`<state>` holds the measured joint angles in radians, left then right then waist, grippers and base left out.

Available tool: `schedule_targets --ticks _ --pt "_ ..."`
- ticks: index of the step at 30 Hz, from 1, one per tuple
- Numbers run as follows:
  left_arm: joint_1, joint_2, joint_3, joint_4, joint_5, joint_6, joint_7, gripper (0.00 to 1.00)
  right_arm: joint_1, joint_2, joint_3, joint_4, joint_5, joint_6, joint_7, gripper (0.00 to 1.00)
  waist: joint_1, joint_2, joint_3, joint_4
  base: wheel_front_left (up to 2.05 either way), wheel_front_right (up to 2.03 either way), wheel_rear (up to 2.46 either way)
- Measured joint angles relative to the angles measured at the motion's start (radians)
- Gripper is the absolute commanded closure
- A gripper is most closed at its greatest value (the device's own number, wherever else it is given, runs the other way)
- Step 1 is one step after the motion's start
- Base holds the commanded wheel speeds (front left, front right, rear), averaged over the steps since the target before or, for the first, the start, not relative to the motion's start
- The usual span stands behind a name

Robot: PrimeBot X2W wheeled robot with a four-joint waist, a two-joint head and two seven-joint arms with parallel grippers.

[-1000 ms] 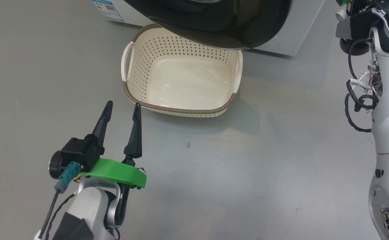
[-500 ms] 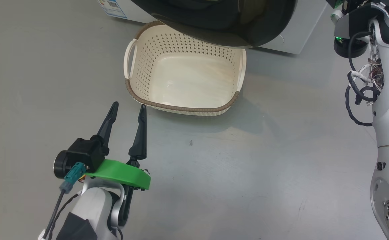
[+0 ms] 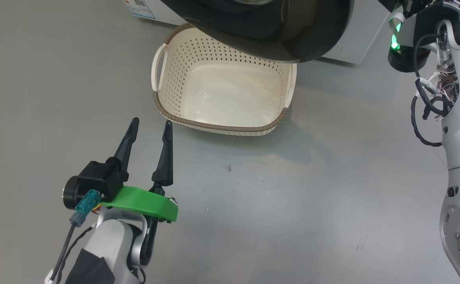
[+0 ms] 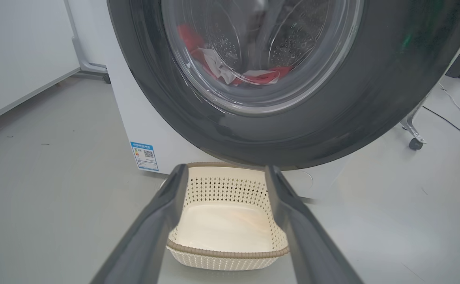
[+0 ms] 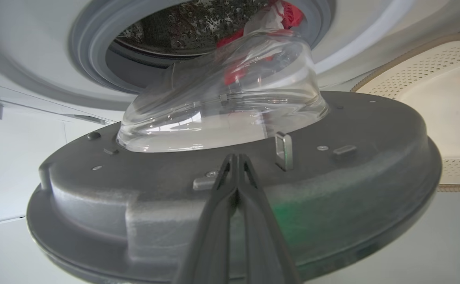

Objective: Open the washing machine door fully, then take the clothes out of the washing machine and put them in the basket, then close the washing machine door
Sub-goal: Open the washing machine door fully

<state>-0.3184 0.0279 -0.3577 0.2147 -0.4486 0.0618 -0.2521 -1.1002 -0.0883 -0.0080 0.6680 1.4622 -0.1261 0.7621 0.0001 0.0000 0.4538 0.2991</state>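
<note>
Basket (image 3: 218, 127): stands on the floor (image 3: 293, 197) against the washing machine (image 4: 135, 118), bare cream bottom showing. Its far edge lies beneath the washing machine door (image 4: 332, 118), which is swung partly open.

Drum: the clothes (image 4: 261, 77), red with white, lie inside, seen through the door glass.

Label (image 4: 144, 156): blue-edged sticker with a QR code, low on the machine front. The print is too small to read.

Left claw (image 3: 151, 121): released, fingers spread, high above the floor and aimed at the basket's near left corner.

Right claw (image 5: 236, 156): clenched on nothing, tips at the door's grey inner face beside the latch hook (image 5: 284, 150). Contact cannot be confirmed.
</note>
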Motion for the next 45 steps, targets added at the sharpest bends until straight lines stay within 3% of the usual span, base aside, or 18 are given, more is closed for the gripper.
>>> schedule_targets --ticks 24,45 --pt "-0.009 0.0 0.006 0.018 0.004 0.003 0.0 0.0 0.05 0.011 0.042 0.126 0.077 0.0 0.114 1.0 0.0 0.0 -0.07 -0.003 0.0 0.0 0.0" --pt "-0.004 0.0 0.007 0.02 0.02 0.003 0.0 0.0 0.124 0.01 0.229 0.093 0.318 -0.009 0.176 1.0 0.0 0.0 -0.114 -0.009 0.0 0.0 0.0"
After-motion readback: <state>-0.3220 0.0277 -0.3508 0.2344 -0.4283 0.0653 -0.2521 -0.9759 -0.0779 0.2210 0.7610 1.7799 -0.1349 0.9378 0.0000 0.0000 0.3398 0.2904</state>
